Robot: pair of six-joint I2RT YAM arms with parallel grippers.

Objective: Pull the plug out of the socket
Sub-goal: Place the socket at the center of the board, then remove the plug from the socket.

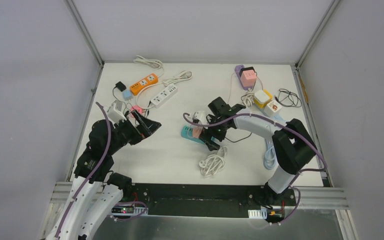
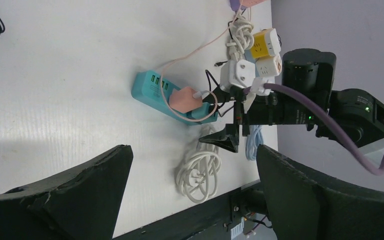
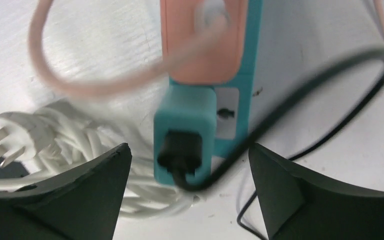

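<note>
A teal socket strip (image 1: 187, 133) lies mid-table with a pink plug (image 1: 196, 131) sitting on top of it, its pink cord looping away. My right gripper (image 1: 209, 135) hangs just over the strip's near end, open. In the right wrist view the fingers (image 3: 80, 190) straddle a teal plug with a black cord (image 3: 180, 150) at the teal socket's end; the pink plug (image 3: 200, 45) lies beyond the tips, untouched. My left gripper (image 1: 147, 126) is open at the table's left, holding nothing. The left wrist view shows the socket (image 2: 152, 90) and plug (image 2: 182, 99) far ahead of the left gripper (image 2: 192, 148).
A coiled white cable (image 1: 213, 162) lies right in front of the socket, and a light blue cable (image 1: 270, 152) to the right. Orange (image 1: 144, 84) and white (image 1: 163, 96) power strips sit back left. A purple strip (image 1: 246, 76) and yellow cube adapter (image 1: 262, 98) sit back right.
</note>
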